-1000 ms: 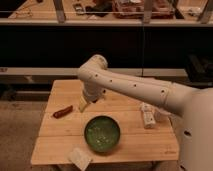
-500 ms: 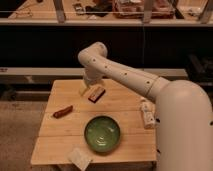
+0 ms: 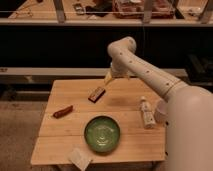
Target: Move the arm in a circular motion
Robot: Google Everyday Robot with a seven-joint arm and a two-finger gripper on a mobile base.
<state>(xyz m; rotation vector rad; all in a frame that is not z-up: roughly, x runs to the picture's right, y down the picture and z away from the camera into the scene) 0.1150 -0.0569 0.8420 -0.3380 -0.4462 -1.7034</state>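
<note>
— Reaching over the table, are you? Where is the arm?

— My arm (image 3: 145,70) comes out of my white body at the right side, runs up and to the left above the far part of the table (image 3: 130,98), and bends at the rounded elbow (image 3: 122,50). From there a short stretch turns downward. It ends in my gripper (image 3: 109,77), the pale yellowish tip, which hangs in the air near the table's far edge.

— Are the jaws spread or pressed together?

— They are spread, and the tip shows pale against the dark behind it. It touches nothing that I can see.

— And what lies under you?

— A dark bar (image 3: 97,94) lies aslant on the wood, just in front of and below the gripper, and apart from it. A reddish-brown thing (image 3: 63,111) (long and thin, I cannot say what) lies nearer the left edge. A round green bowl (image 3: 102,133) stands towards the front, about the middle. A small white bottle (image 3: 146,114) is at the right, close beside my body. A white packet (image 3: 80,158) sits at the front edge, left of the bowl, and juts a little over the edge.

— And behind the table?

— There's a dark wall with a long shelf (image 3: 60,22) along the top of it.
</note>
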